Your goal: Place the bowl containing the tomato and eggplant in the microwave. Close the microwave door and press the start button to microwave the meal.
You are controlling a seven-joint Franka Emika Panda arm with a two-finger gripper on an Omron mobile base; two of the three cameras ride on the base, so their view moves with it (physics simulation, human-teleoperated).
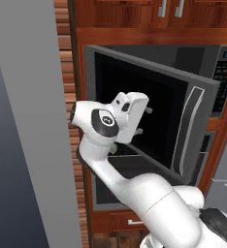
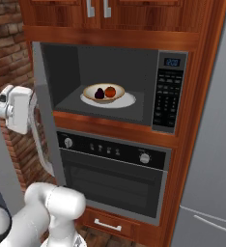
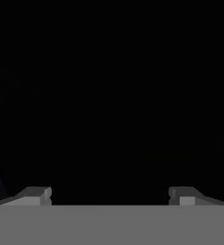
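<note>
The microwave (image 2: 169, 91) stands open. Inside it, the tan-rimmed bowl (image 2: 91, 90) rests on a white turntable and holds the red tomato (image 2: 110, 91) and the dark eggplant (image 2: 100, 93). The microwave door (image 1: 159, 104) is swung partly out, its curved silver handle (image 1: 190, 126) at the free edge. My gripper (image 1: 142, 121) is open, with both fingertips up against the outer face of the door's black window. In the hand view the black glass lies right ahead, and my gripper (image 3: 109, 194) has nothing between its wide-apart tips. From the right base view the door (image 2: 43, 111) is seen edge-on.
A wider oven (image 2: 115, 173) with knobs sits below the microwave. Wooden cabinets (image 2: 98, 9) hang above it. A grey fridge (image 2: 211, 144) stands to the right and a brick wall (image 2: 4, 48) to the left. A tall grey panel (image 1: 28, 121) stands close on the arm's left.
</note>
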